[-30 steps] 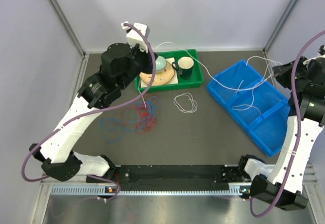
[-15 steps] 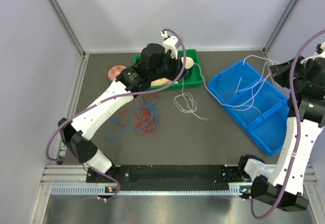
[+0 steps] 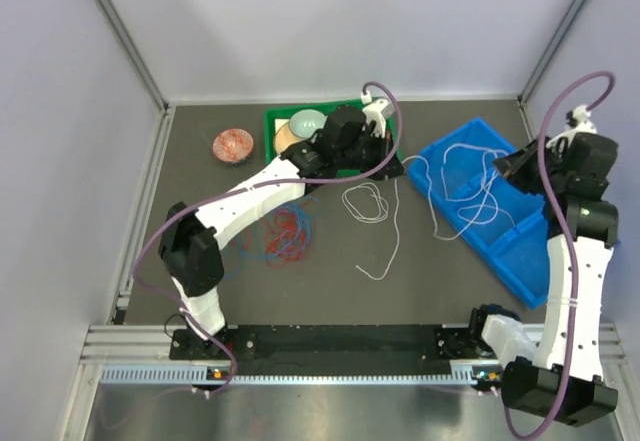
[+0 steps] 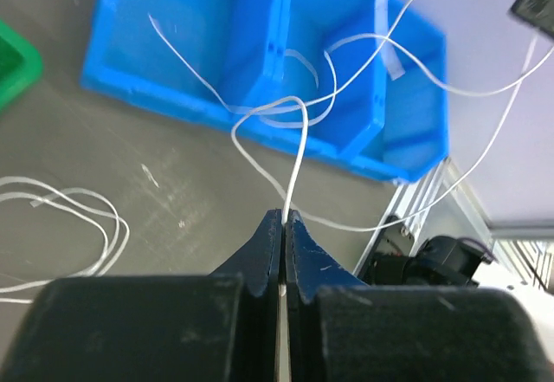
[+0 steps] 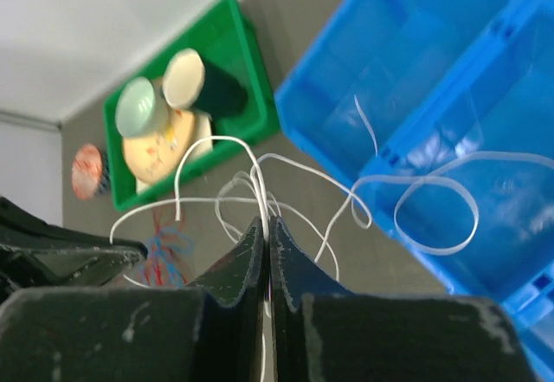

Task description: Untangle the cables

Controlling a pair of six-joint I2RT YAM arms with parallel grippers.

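Observation:
The white cable [image 3: 462, 150] stretches slack between both grippers, looping over the blue bin [image 3: 520, 253]. Another white cable lies coiled on the table, with the held cable's loose end trailing from my left gripper toward the front. My left gripper [image 3: 392, 166] hangs by the green tray's right end, shut on the white cable [image 4: 299, 139] just past its fingertips [image 4: 275, 226]. Over the bin's far side, my right gripper [image 3: 503, 165] pinches the same white cable [image 5: 260, 174]. The red cable [image 3: 291, 225] and blue cable [image 3: 262, 251] lie tangled together left of centre, apart from both grippers.
A green tray [image 3: 272, 121] at the back holds a pale bowl [image 3: 307, 121], a plate and a dark cup [image 5: 203, 83]. A small reddish disc [image 3: 232, 144] lies left of it. The blue bin has several compartments. Metal rails run along the front edge.
My left arm has swung right, from the tray's left end to its right end, carrying the white cable. The right gripper has shifted slightly left. The white cable now droops over the bin and table.

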